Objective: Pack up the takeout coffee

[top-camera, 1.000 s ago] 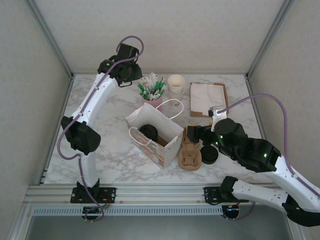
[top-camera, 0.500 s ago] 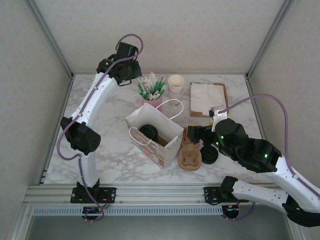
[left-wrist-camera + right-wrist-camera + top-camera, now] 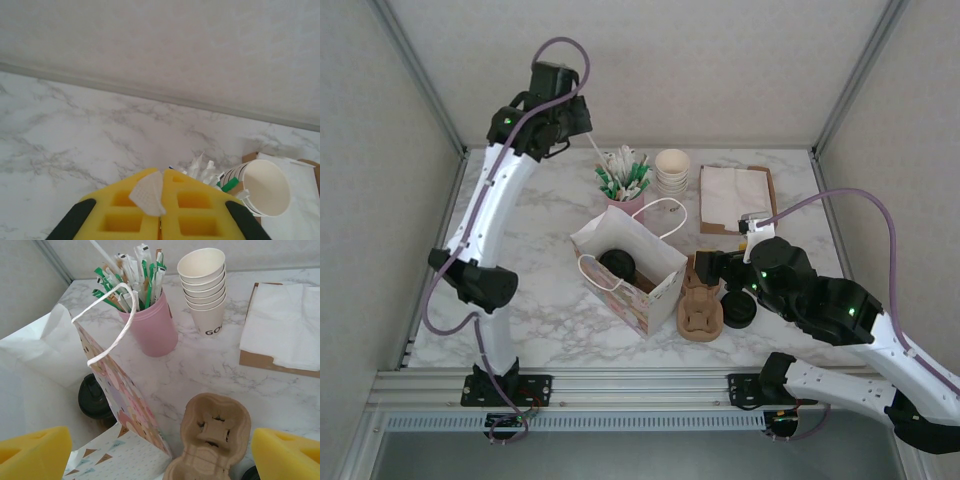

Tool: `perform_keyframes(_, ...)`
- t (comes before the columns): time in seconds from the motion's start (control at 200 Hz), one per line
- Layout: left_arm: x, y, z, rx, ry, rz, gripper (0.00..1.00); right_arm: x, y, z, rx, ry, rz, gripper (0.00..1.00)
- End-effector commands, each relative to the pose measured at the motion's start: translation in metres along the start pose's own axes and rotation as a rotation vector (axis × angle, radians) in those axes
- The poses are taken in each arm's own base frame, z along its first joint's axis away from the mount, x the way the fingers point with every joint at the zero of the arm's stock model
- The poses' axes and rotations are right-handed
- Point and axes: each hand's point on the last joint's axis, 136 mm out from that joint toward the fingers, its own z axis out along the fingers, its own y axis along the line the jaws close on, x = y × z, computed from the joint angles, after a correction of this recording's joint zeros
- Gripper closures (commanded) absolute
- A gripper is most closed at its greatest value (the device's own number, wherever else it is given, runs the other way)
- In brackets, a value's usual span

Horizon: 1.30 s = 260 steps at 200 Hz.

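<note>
Top view: your left gripper [image 3: 576, 128] is high over table's far-left corner. Coffee [image 3: 617, 265] sits inside bag [image 3: 655, 292], well below and right of that hand, just left of your right gripper [image 3: 705, 268]. Carrier [image 3: 700, 308] lies just under right gripper, beside bag.

Left wrist: pads clenched on white packet [image 3: 149, 192]. Cup stack [image 3: 262, 187] ahead-right of hand.

Right wrist: pads spread wide, grasping nothing. Carrier ahead, nearer right pad. Coffee ahead-left, black lid showing inside bag. Pink pot [image 3: 152, 327] and cup stack farther ahead.
</note>
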Motion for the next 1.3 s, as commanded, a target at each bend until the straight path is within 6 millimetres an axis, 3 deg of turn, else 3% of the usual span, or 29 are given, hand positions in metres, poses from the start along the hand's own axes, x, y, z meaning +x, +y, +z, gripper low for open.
perform_keyframes(0.0,-0.042,0.003,-0.075,0.038,-0.15,0.003,0.94,-0.006,-0.003,0.0,0.025,-0.031,0.01,0.07)
perform_keyframes(0.15,-0.047,-0.001,-0.135,0.124,-0.193,-0.004,0.98,-0.016,-0.016,-0.004,0.087,-0.093,0.063,0.07)
perform_keyframes(0.38,-0.027,-0.011,-0.218,0.313,-0.208,0.009,1.0,-0.027,-0.025,-0.01,0.123,-0.168,0.122,0.07)
perform_keyframes(0.481,-0.023,-0.005,-0.242,0.341,-0.249,0.021,1.0,-0.03,-0.026,-0.009,0.133,-0.18,0.126,0.07)
perform_keyframes(0.531,-0.022,0.003,-0.245,0.321,-0.27,0.024,1.0,-0.031,-0.024,-0.007,0.134,-0.181,0.125,0.07)
perform_keyframes(0.656,-0.016,0.011,-0.224,0.253,-0.296,0.045,1.0,-0.031,-0.016,0.001,0.125,-0.157,0.121,0.07)
perform_keyframes(0.856,-0.005,-0.006,-0.164,0.187,-0.227,0.094,1.0,-0.025,-0.014,0.007,0.127,-0.124,0.116,0.07)
perform_keyframes(1.111,0.0,-0.026,-0.101,0.14,-0.182,0.118,1.0,-0.019,-0.019,0.005,0.135,-0.125,0.111,0.07)
perform_keyframes(1.296,-0.008,-0.04,-0.072,0.12,-0.17,0.098,1.0,-0.017,-0.02,0.007,0.134,-0.124,0.106,0.07)
